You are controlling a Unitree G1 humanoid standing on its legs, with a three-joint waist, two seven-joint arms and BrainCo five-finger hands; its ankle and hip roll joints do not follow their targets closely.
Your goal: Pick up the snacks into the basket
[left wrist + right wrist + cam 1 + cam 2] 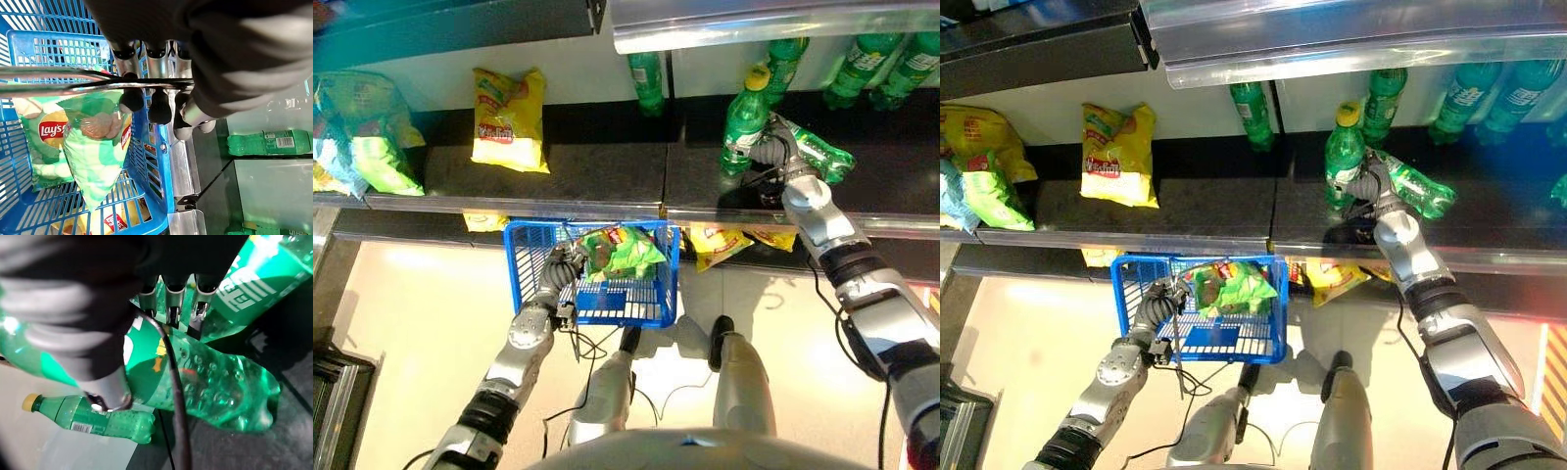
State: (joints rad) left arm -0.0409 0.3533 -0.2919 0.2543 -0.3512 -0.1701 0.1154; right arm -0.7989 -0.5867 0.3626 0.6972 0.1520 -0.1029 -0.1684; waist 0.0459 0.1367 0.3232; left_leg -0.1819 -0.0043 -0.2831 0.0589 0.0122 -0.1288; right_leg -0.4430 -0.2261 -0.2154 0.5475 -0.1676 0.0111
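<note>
My left hand (563, 266) is shut on the wire handle (73, 85) of a blue basket (641, 302), which hangs below the shelf front. A green chip bag (622, 253) lies in the basket, with another bag under it (41, 134). On the shelf to the right, my right hand (773, 152) has its fingers and thumb (105, 382) curled round a green soda bottle (215, 387) that stands upright. A yellow chip bag (511, 119) lies on the shelf to the left.
A green bottle (744, 122) lies on its side right beside my right hand. More green bottles (862, 64) line the shelf's back. Green and blue snack bags (362, 137) sit at the far left. Yellow bags (720, 243) lie on the lower shelf beside the basket.
</note>
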